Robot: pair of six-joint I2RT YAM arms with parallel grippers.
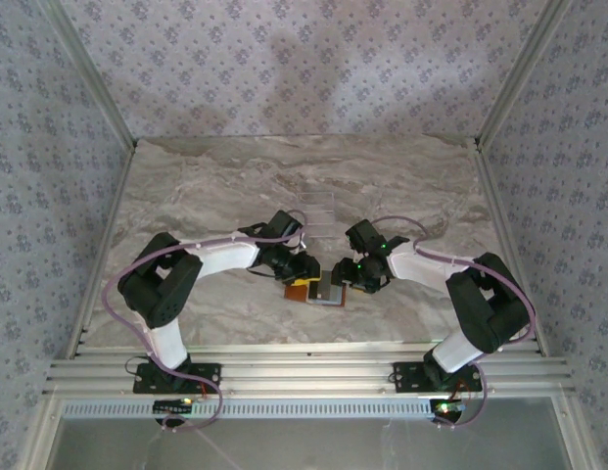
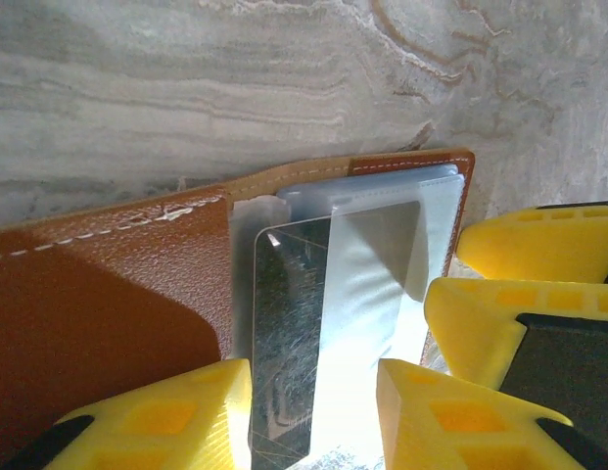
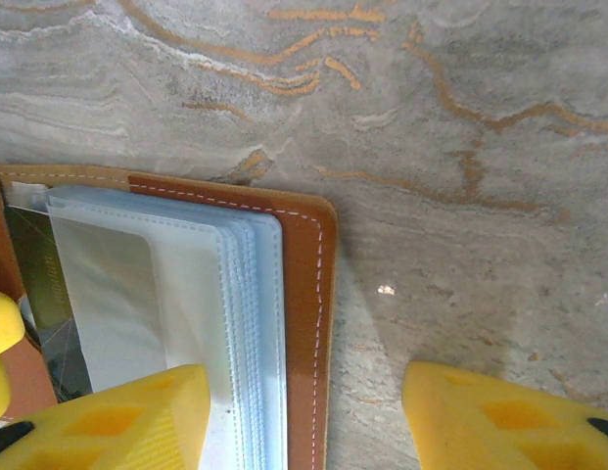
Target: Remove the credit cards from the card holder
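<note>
While both arms bend in toward the middle, we log the card holder (image 1: pixel 305 288) lying open and flat on the counter (image 1: pixel 186 186). It is about midway between the left and right edges and nearer the near edge than the far one. Left tool (image 1: pixel 302 270) sits at its left side and right tool (image 1: pixel 356 280) at its right side, both low over it.

Left wrist view: tan-brown leather cover, white stitching, a stack of clear sleeves (image 2: pixel 382 284) on the inner panel. We see a dark card (image 2: pixel 289 333) in or on the sleeves, we cannot tell which. Its long side runs toward the camera and its near end lies between the left tool's yellow fingers (image 2: pixel 176 416). Those fingers stand apart, one over the leather, one over the sleeve. Left tool is open, clamping nothing that we can see. Bright glare covers the sleeve beside the dark card, so we cannot tell what lies under it.

Right wrist view: right tool open too, wide gap. One of its yellow fingers (image 3: pixel 117 421) is over the sleeve stack and the other over bare counter, with the holder's stitched brown edge between them. We cannot tell whether it presses the sleeves or hovers.

Dark card is not yet out of the holder. Beyond the holder, toward the middle of the counter, a faint pale rectangle (image 1: pixel 318 206) lies flat, too faint for us to name.
</note>
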